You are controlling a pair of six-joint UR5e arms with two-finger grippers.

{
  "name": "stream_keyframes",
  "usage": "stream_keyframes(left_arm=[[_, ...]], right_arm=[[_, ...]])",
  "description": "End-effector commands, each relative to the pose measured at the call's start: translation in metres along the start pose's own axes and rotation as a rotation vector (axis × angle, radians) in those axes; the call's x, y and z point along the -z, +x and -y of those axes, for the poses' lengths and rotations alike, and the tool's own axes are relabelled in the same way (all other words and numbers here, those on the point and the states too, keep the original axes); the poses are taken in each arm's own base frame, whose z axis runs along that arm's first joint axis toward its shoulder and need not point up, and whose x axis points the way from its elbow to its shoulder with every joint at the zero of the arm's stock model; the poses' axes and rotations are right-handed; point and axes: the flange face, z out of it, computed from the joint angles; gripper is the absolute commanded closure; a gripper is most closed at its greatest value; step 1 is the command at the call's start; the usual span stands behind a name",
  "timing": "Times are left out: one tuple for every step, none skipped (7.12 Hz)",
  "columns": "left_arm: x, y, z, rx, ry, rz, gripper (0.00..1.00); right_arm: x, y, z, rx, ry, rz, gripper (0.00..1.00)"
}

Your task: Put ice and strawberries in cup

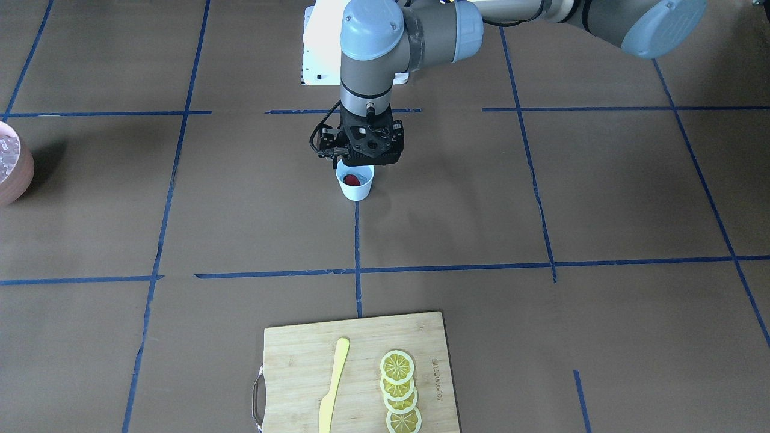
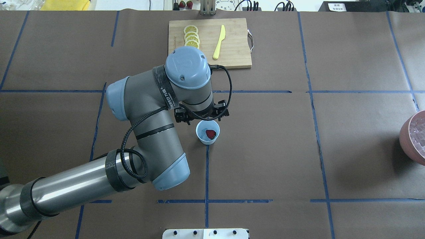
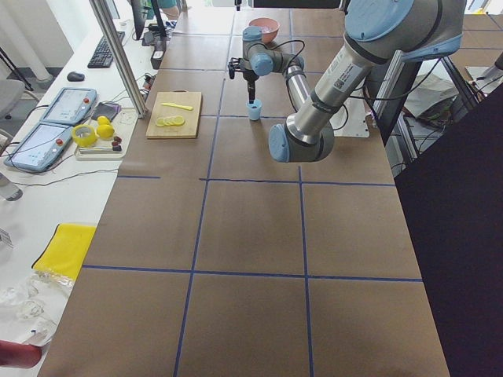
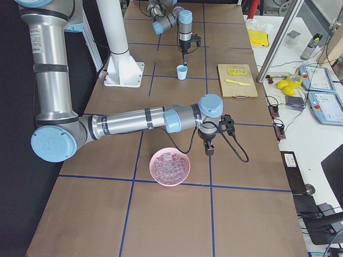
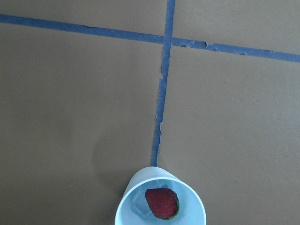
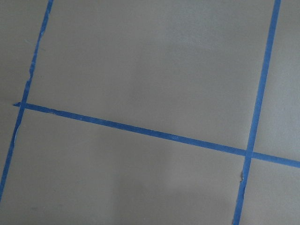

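The pale blue-white cup (image 1: 356, 186) stands upright at the table's middle, on a blue tape line. One dark-red strawberry (image 5: 161, 203) lies inside it, on what looks like a whitish ice cube (image 5: 138, 207). My left gripper (image 1: 363, 159) hangs just above the cup's far rim; its fingers are hidden, so I cannot tell if it is open. More ice (image 4: 170, 165) fills the pink bowl (image 4: 161, 179). My right gripper (image 4: 209, 151) hangs beside that bowl and shows only in the exterior right view, so I cannot tell its state.
A wooden cutting board (image 1: 301, 349) with several lemon slices (image 1: 398, 390) and a yellow knife (image 1: 334, 382) lies at the operators' edge. The pink bowl (image 2: 406, 141) sits at the table's right end. The white base plate (image 1: 319, 48) is at the robot's side.
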Motion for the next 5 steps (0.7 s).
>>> stream_keyframes(left_arm=[[0.03,-0.055,0.024,-0.088,0.018,0.079,0.0],[0.041,-0.098,0.031,-0.124,0.034,0.093,0.0],[0.051,-0.137,0.045,-0.151,0.012,0.091,0.0],[0.061,-0.17,0.068,-0.177,-0.004,0.092,0.0],[0.071,-0.207,0.093,-0.208,0.0,0.108,0.0]], right_arm=[[-0.001,0.034,-0.026,-0.062,-0.009,-0.012,0.01],[-0.008,0.049,-0.038,-0.087,-0.025,-0.04,0.01],[-0.007,0.067,-0.044,-0.118,-0.025,-0.048,0.01],[-0.008,0.075,-0.048,-0.138,-0.029,-0.045,0.01],[-0.009,0.078,-0.052,-0.146,-0.032,-0.046,0.01]])
